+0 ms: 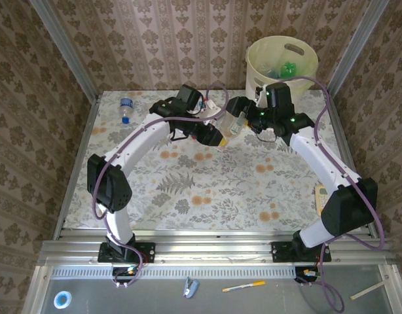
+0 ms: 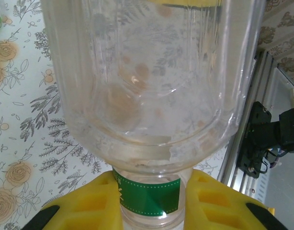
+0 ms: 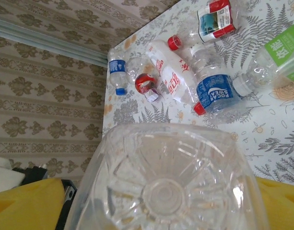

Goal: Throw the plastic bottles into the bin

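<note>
Overhead, the surface (image 1: 188,190) wears a pale cloth printed with ferns and orange blooms. It is fenced by a metal rail (image 1: 214,245) at 6 o'clock and by brown damask-papered walls (image 1: 155,39) on the other sides.

The bin (image 1: 256,75) stands at 1 o'clock, with something green inside it. A blue-labelled bottle (image 1: 126,110) lies alone at 10 o'clock, and the pale calculator (image 1: 322,195) sits at the 4 o'clock edge.

Both arms meet just past centre, toward 12 o'clock, on one clear bottle (image 1: 232,124) held off the cloth. The left tool (image 1: 220,136) pinches it at its green label, with yellow fingers (image 2: 84,208) pressed to either side. The right tool (image 1: 243,118) is closing on the other end, the bottle's moulded base (image 3: 166,182) still loose between its yellow pads (image 3: 27,201).

From the right wrist, loose bottles (image 3: 215,91) lie scattered on the cloth with red, blue and green labels.
</note>
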Motion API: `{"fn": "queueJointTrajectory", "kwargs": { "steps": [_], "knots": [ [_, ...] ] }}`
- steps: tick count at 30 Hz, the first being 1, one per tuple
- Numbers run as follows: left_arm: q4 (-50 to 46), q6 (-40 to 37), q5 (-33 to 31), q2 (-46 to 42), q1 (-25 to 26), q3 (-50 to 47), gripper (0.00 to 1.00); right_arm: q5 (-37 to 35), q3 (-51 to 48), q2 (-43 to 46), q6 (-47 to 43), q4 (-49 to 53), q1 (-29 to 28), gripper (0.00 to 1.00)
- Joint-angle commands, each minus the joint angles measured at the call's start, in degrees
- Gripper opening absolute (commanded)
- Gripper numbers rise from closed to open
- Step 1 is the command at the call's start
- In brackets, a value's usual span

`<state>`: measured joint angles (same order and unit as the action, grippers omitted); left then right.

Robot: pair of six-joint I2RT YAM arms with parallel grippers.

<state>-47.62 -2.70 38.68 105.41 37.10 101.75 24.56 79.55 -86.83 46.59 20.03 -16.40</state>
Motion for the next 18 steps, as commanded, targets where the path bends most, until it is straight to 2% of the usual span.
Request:
{"fn": "queueJointTrajectory", "kwargs": {
  "steps": [1,16,18],
  "knots": [
    [0.3,-1.4,1.9,0.0,0.5,1.7,0.00,-1.6,1.3,-0.9,-0.3,2.3,-0.6,0.89],
    [2.3,-1.3,0.5,-0.5,0.5,1.1,0.00,-2.5,1.7,-2.0,0.9,5.4,-0.5,0.60],
    [2.7,-1.3,0.6,-0.7,0.5,1.0,0.08,-2.5,1.8,-1.8,1.1,5.4,-0.5,0.56]
  ]
}}
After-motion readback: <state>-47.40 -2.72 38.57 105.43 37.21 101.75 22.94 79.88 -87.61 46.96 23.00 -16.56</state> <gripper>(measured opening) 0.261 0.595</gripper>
